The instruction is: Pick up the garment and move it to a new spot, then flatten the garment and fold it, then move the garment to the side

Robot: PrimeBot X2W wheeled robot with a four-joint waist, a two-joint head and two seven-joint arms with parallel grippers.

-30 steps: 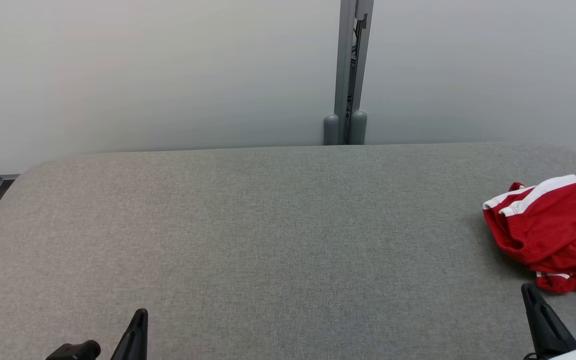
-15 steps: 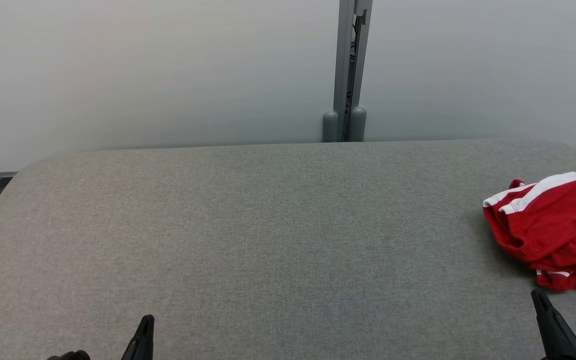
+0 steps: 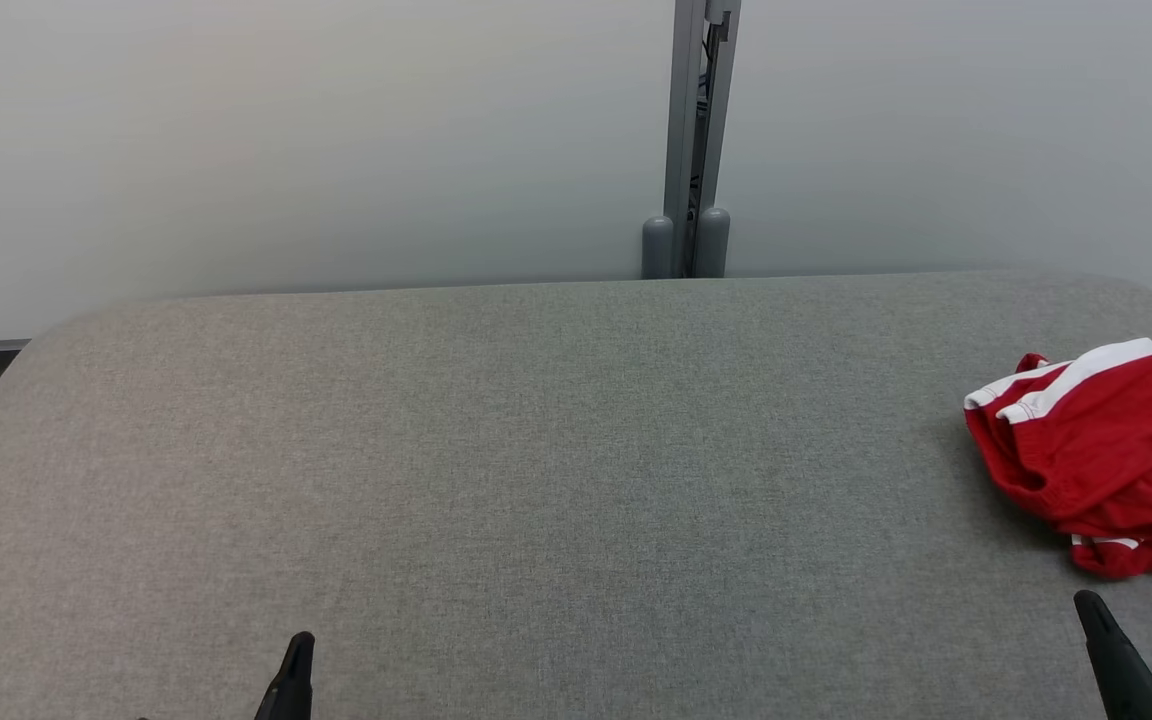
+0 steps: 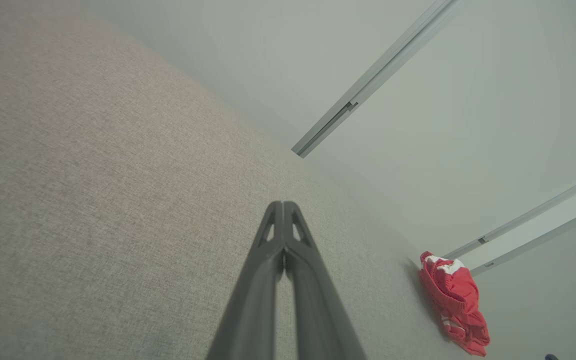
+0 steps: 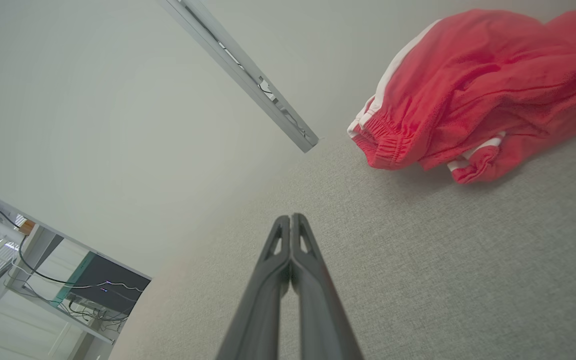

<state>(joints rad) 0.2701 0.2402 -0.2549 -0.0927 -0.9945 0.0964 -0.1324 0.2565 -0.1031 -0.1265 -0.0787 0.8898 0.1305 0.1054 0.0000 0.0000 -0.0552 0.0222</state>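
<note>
Both clenched, empty: dark two-fingered left gripper, right gripper. Crumpled red-and-white garment lies three o'clock on grey fabric table, near its edge. I risk shoving it off if I approach shut.

grey fabric table | crumpled red garment at right edge

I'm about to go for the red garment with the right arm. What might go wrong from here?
1. The right gripper is shut and clear of the garment. Reaching in like this would likely shove the bunch, not grip it.
2. The garment sits by the right end of the table, so a shove may tip it off.
3. It lies crumpled in layers, so a pinch may catch one fold and lift it twisted.
</note>
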